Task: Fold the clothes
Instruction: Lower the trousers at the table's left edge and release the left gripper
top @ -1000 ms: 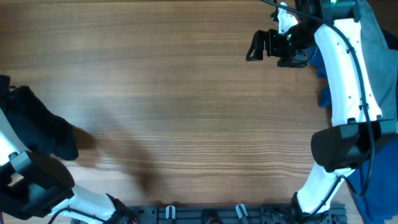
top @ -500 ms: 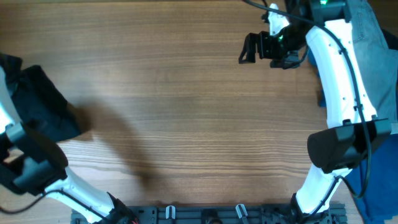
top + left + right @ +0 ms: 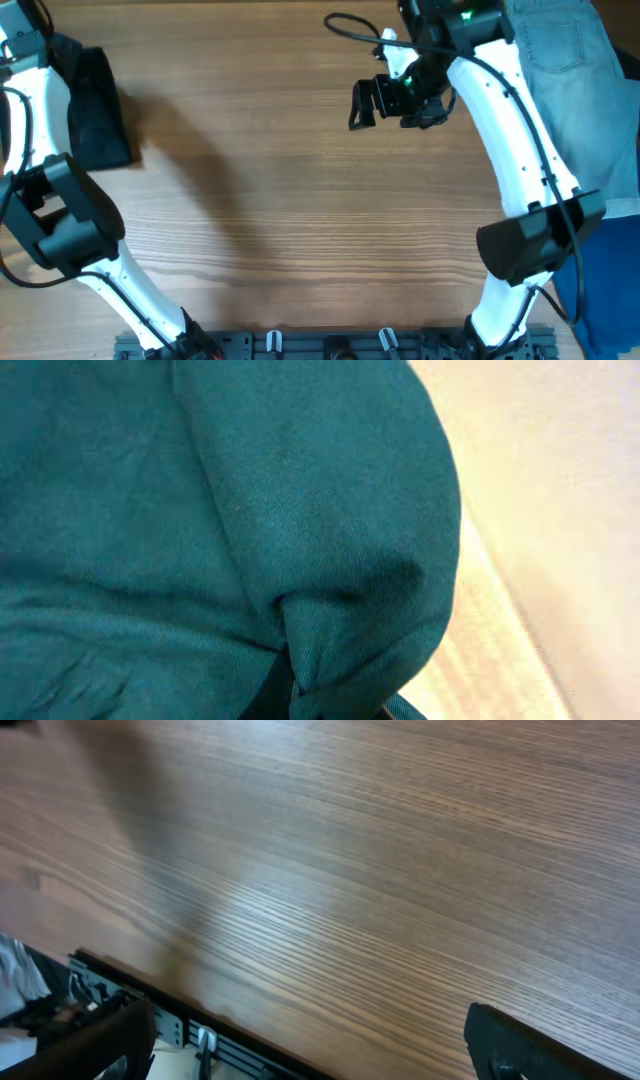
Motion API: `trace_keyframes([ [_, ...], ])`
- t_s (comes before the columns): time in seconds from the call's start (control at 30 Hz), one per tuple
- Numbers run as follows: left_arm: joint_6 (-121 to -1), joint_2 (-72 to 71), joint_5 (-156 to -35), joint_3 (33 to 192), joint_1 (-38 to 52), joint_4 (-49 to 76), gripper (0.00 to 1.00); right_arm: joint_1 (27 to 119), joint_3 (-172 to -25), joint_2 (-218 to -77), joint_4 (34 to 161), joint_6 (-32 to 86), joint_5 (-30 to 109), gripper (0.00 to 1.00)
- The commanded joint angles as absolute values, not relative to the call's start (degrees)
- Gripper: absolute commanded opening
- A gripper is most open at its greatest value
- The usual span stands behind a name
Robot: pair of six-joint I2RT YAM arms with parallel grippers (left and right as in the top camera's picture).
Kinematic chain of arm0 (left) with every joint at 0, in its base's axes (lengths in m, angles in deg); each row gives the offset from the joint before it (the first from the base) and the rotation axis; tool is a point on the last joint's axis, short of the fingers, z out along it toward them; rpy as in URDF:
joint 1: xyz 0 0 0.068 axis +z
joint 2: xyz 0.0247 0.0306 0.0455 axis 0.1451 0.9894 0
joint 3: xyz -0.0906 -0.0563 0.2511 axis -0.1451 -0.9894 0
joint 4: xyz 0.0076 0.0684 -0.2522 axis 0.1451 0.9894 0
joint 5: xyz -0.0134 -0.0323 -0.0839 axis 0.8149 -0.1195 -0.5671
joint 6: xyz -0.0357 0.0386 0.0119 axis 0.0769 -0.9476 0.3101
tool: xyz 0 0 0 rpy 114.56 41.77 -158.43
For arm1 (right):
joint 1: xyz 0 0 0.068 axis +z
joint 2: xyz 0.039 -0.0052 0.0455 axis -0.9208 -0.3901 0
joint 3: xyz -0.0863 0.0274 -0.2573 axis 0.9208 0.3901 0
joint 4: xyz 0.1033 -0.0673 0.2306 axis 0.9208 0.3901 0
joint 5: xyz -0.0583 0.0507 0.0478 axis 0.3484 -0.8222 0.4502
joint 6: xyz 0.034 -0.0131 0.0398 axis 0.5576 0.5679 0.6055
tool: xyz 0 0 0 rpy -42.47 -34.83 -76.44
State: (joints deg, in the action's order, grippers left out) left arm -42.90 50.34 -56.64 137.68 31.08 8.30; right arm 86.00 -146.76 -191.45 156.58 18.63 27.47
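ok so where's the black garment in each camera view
overhead: black garment sits at the upper left edge of the picture.
left wrist: it fills most of the frame, looks teal here, and is bunched at bottom centre.
right wrist: not clearly in it, only bare wood.
shared landmark: the wooden table, also at the right of the left wrist view and across the right wrist view.

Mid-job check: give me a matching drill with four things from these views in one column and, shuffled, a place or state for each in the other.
Things
1. black garment
2. left gripper
3. right gripper
4. denim garment

Place or state
A. open, over bare wood
B. top right of the overhead view
C. bunched at the top left of the overhead view
D. shut on pinched fabric

Pairs: 1-C, 2-D, 3-A, 4-B
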Motion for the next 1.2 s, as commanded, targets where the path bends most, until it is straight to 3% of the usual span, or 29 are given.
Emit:
trace_keyframes([
  [0.0,-43.84,50.06,-54.63,138.03,30.89,5.55,0.04,87.02,-146.94,-192.19,156.60,17.62,28.19,1.00],
  [0.4,-44.89,53.97,-51.99,138.03,30.89,1.11,0.05,87.02,-146.94,-192.19,156.60,18.32,27.99,1.00],
  [0.43,-44.87,54.78,-52.25,138.03,30.89,0.91,0.31,87.02,-146.94,-192.19,156.60,19.05,27.99,1.00],
  [0.47,-44.89,55.48,-52.44,138.03,30.89,0.72,0.99,87.02,-146.94,-192.19,156.58,19.05,27.99,0.99],
  [0.73,-45.05,57.84,-58.28,138.05,30.21,-1.69,1.00,87.02,-146.94,-192.19,156.45,18.83,28.01,1.00],
  [0.87,-46.20,57.84,-60.79,138.05,28.20,1.77,0.99,87.02,-146.94,-192.19,156.58,18.89,28.01,1.00],
  [0.9,-46.20,57.86,-60.82,138.03,27.87,3.62,0.71,87.02,-146.94,-192.19,156.58,18.85,28.01,1.00],
  [0.93,-46.18,57.86,-60.82,138.03,27.72,5.50,0.34,87.00,-146.94,-192.17,156.54,18.83,28.03,1.00],
  [0.97,-46.16,57.86,-60.79,138.03,27.72,6.84,0.12,87.02,-146.94,-192.19,156.49,18.83,28.03,1.00],
  [1.0,-45.96,57.88,-60.79,138.03,27.74,8.24,0.12,87.02,-146.94,-192.19,156.51,18.59,28.01,1.00],
  [1.03,-45.96,57.91,-60.77,138.03,27.87,9.46,0.04,87.00,-146.94,-192.19,156.49,18.45,28.03,1.00],
  [1.17,-45.96,58.34,-59.66,138.03,29.75,12.26,0.04,87.02,-146.94,-192.19,156.58,17.76,27.99,1.00],
])
